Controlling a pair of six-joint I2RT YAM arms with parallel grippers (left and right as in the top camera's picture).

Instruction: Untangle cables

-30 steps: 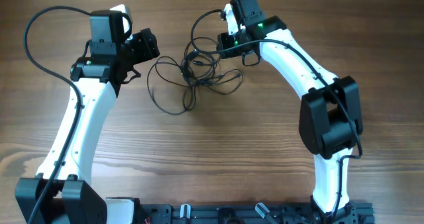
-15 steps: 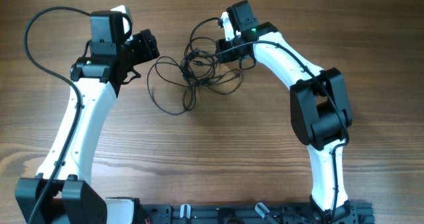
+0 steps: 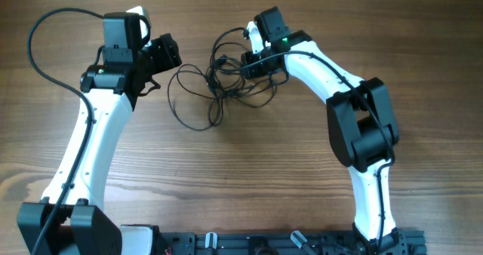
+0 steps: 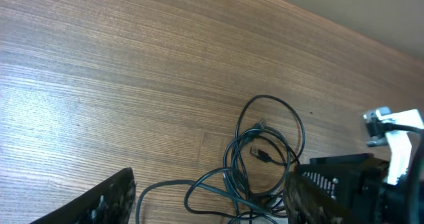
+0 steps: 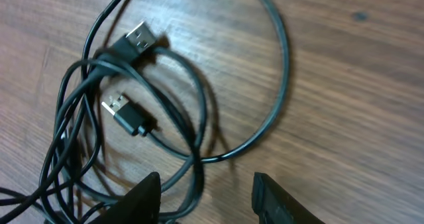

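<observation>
A tangle of thin black cables [image 3: 219, 85] lies on the wooden table between my two arms, with loops spreading left and down. My left gripper [image 3: 167, 55] is open and empty, just left of the tangle; its wrist view shows the cable loops [image 4: 262, 158] between and beyond its open fingers [image 4: 209, 201]. My right gripper [image 3: 247, 65] is open, low over the tangle's right side. Its wrist view shows two USB plugs [image 5: 136, 37] [image 5: 126, 114] among dark loops, with a strand running between its fingertips [image 5: 205, 197].
The wooden table [image 3: 249, 172] extends bare toward the front. A black rail [image 3: 264, 244] with the arm bases runs along the front edge. The left arm's own black supply cable [image 3: 45, 36] arcs at the far left.
My right gripper has moved left and slightly down toward the tangle, its wrist turning. The left arm and the cables have not visibly moved.
</observation>
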